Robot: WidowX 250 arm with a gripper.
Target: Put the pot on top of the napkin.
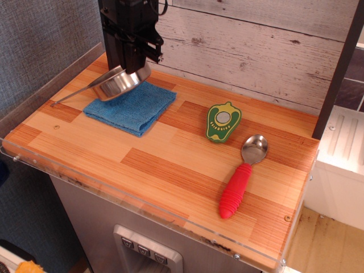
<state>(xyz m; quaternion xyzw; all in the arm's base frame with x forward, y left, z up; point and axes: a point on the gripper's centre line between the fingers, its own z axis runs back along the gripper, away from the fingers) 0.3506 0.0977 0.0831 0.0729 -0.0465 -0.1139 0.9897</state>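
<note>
The pot (118, 83) is a small shiny steel pan, tilted, held over the back left part of the napkin (132, 107), a folded blue cloth on the wooden table. Its thin wire handle (71, 98) slants down to the left toward the tabletop. My black gripper (132, 67) comes down from above and is shut on the pot's rim at its far right side. The pot's lower edge looks close to or touching the napkin; I cannot tell which.
A green and yellow pepper-shaped toy (223, 121) lies right of the napkin. A steel spoon with a red handle (241, 176) lies near the right front. A whitewashed plank wall (256, 51) stands behind, and a clear lip (51, 85) runs along the table's front edge.
</note>
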